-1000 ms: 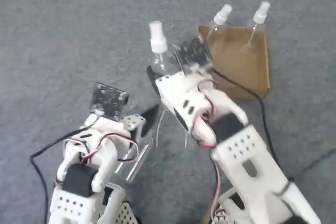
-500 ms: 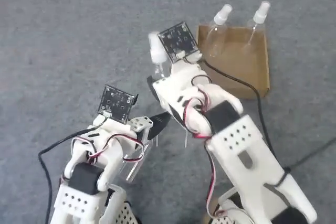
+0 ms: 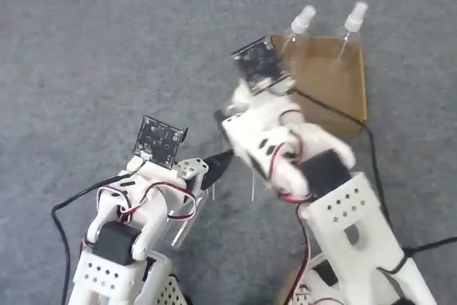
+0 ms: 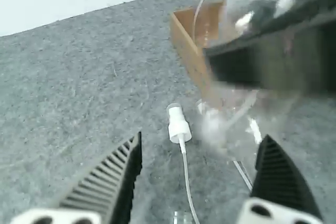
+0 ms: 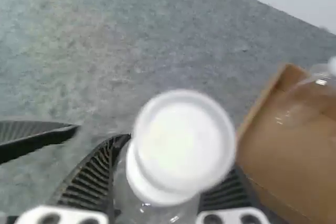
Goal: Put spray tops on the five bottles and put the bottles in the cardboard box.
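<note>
- The grey mat [image 3: 86,69] covers the table, and the cardboard box [image 3: 330,94] stands on it.
- The right gripper [image 5: 160,200] hangs just beside the box, outside its wall. Its fingers pinch the body of the held bottle [image 5: 144,213] below that bottle's white spray top [image 5: 181,142].
- The left gripper [image 4: 202,148] is well apart from the box and low over the mat. Its fingers are spread wide and grasp nothing.
- Four bottles can be counted.
  - A first boxed bottle [image 3: 296,41] and a second boxed bottle [image 3: 348,33] stand inside the box at its far wall, both with tops on.
  - The held bottle is beside the box.
  - A lying bottle [image 3: 187,218] rests on its side under the left arm, farthest from the box, and its neck looks open.
- One loose spray top [image 4: 178,125] lies on the mat between the left gripper and the box, with its dip tube trailing away from the box.
- A second thin tube [image 4: 242,170] lies near it, and its head cannot be made out.
- Handling, as a judgement:
  - The bottles look like thin clear plastic and empty, so they are probably light, smooth and easy to dent or squirt out of a hard squeeze.
  - With the sprayer fitted they are likely top-heavy and tippy once set down.
  - The body just under the shoulder seems the safest place to hold one, and a loose top is best taken by its head, not its tube.
</note>
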You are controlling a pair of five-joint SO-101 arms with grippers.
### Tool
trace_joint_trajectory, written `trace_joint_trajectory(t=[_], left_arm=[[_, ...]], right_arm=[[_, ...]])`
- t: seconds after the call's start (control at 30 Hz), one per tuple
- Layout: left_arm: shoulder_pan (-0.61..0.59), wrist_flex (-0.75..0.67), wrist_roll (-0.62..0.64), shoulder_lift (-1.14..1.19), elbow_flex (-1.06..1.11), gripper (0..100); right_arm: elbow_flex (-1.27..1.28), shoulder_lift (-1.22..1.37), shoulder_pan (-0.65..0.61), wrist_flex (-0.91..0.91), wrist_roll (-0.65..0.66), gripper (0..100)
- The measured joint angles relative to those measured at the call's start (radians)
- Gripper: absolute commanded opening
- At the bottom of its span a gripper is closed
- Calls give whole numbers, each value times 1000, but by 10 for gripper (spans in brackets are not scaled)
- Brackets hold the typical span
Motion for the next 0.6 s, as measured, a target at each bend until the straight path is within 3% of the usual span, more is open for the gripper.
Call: trace_joint_trajectory(t=[0.37,0.6], left_arm=[[2,0,0,0,12,320],[2,0,0,0,31,319]], right_arm=[[-169,124,350,49,107,6],[-203,367,451,-80,109,6]])
